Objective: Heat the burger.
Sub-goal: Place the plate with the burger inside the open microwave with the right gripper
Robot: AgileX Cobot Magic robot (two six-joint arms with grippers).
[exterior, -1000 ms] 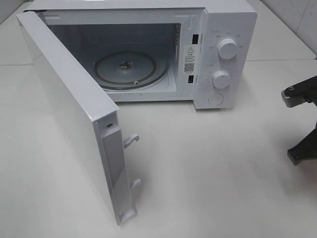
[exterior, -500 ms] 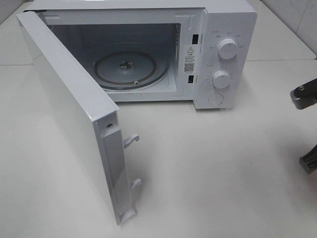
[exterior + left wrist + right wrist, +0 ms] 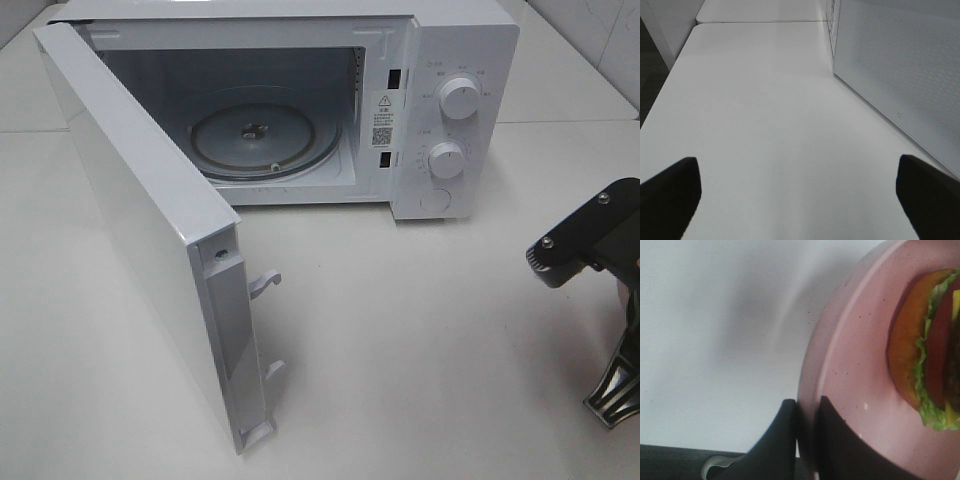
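One burger (image 3: 932, 345) atop pink plate (image 3: 855, 390), apparently.

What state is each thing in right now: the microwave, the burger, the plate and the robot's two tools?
microwave door: swung wide open.
glass turntable: bare, nothing on it.
left tool: open, holding nothing, above the table.
right tool: shut on the rim of the pink plate.
pink plate: gripped at its rim.
burger: whole, resting on the pink plate, not yet inside the microwave.
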